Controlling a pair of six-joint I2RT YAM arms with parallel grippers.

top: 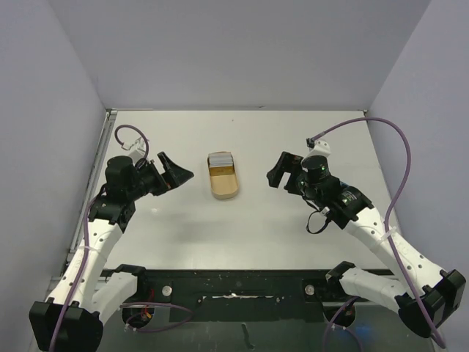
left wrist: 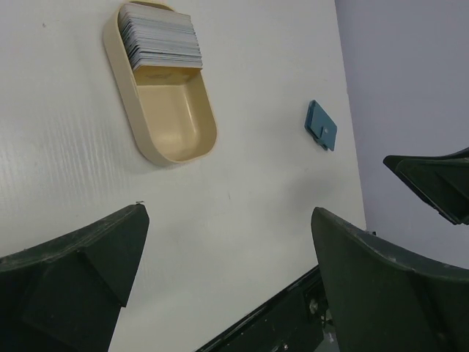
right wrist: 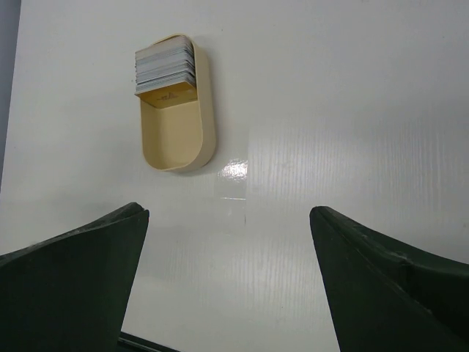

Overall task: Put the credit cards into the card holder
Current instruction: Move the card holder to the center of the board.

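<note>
The left gripper (top: 177,170) and the right gripper (top: 278,173) both stand wide and empty. Between them, ahead of both pairs of jaws, a tan oblong plastic tray (top: 224,190) holds the stacked grey-white plastic credit cards (top: 220,159). The print on the tan-orange card is too small to read. The small teal-blue card holder (left wrist: 321,125) lies beyond the left jaws, near the right gripper.

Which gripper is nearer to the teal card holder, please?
Right. The right gripper hangs open just beside the card holder. The left gripper, also open, is well away from it, on the other side of the tan tray.
</note>
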